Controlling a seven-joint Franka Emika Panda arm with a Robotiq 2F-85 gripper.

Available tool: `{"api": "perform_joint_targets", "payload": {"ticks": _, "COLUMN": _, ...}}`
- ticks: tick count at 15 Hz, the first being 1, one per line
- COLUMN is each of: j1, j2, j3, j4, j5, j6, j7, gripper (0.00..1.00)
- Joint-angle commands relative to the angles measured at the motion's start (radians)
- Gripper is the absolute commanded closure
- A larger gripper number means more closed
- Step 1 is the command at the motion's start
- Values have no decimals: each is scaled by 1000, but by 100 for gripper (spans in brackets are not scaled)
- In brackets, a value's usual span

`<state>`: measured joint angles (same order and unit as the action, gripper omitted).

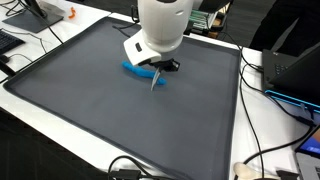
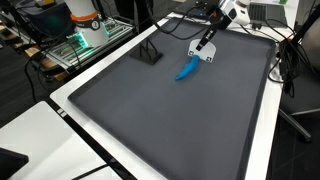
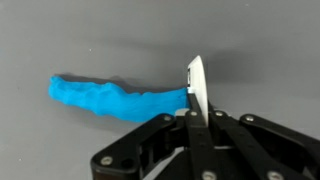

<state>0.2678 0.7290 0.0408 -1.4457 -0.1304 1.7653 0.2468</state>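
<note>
Blue, one lumpy roll of modelling dough lies on the grey counter; gripper fingers pinch one white utensil.

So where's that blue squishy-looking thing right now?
The blue thing lies on the dark grey mat, toward its far end in an exterior view, just beside the gripper; the wrist view shows it left of a white-tipped tool in the jaws.

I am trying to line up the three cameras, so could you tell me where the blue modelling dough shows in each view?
Exterior view: blue modelling dough lies upper centre on the grey mat, just below the gripper.
Exterior view: it lies upper right of centre.
Wrist view: it stretches from the left to the centre.
Shared landmark: the white, blade-like piece in the gripper, at the dough's end.
</note>
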Motion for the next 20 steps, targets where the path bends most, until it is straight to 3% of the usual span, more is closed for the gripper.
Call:
{"api": "perform_joint_targets", "payload": {"ticks": 1, "j1": -24, "j2": 0, "j3": 16, "j4": -27, "j5": 33, "j6": -32, "j7": -23, "gripper": 99}}
{"api": "perform_joint_targets", "payload": {"ticks": 20, "j1": -62, "j2": -112, "j3": 13, "j4": -60, "j5": 71, "j6": -29, "j7": -58, "gripper": 99}}
